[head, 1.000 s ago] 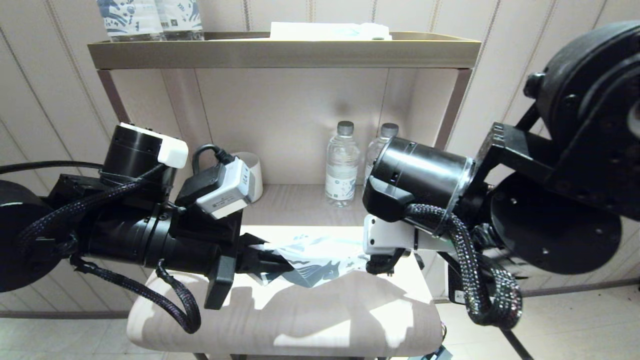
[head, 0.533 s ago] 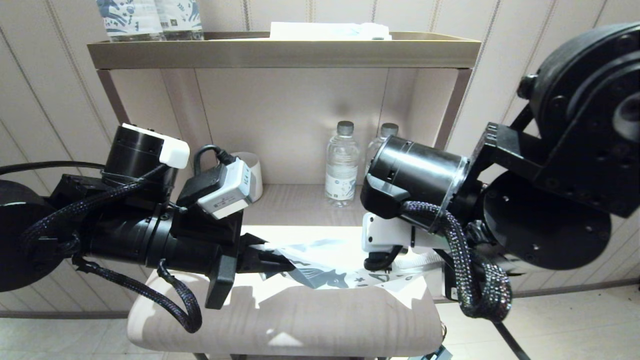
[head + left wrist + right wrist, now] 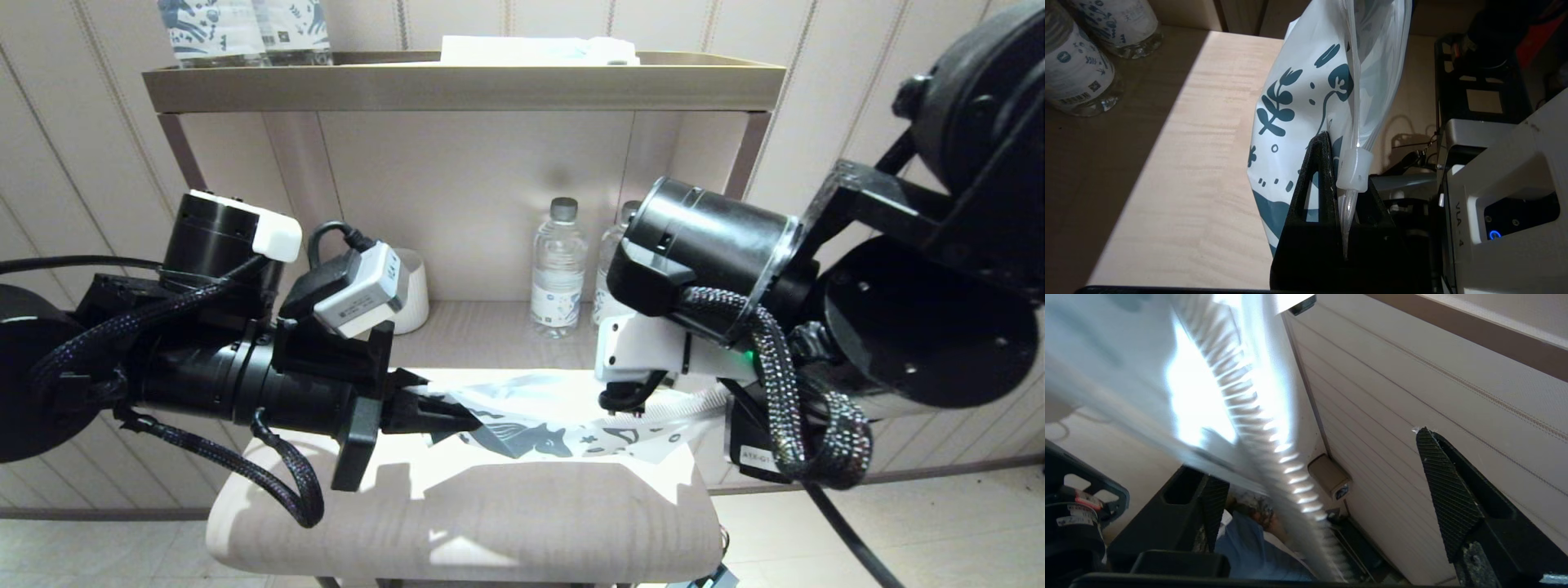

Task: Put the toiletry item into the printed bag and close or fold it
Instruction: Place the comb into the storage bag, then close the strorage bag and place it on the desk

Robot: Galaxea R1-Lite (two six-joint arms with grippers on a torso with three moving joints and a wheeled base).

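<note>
The printed bag [image 3: 539, 425], white with teal horse motifs, hangs stretched above the stool. My left gripper [image 3: 465, 420] is shut on its left end. In the left wrist view the fingers [image 3: 1316, 175] pinch the clear strip of the bag [image 3: 1306, 102] just behind a translucent slider [image 3: 1355, 171]. The ribbed zip strip shows at the bag's right end, under my right wrist. In the right wrist view the zip strip runs blurred between the wide-apart fingers of my right gripper [image 3: 1318, 457], which is open. I cannot tell whether the toiletry item is inside the bag.
A beige wood-grain stool [image 3: 465, 523] lies below the bag. Behind it the lower shelf holds two water bottles [image 3: 559, 269] and a white cup [image 3: 412, 286]. The top shelf [image 3: 457, 86] carries horse-printed bottles [image 3: 245, 28] and a flat white packet [image 3: 539, 51].
The right arm has stayed about in place while its gripper opened. The bag went from crumpled to stretched out, and the ribbed zip strip now shows at its right end. The left gripper kept its hold.
</note>
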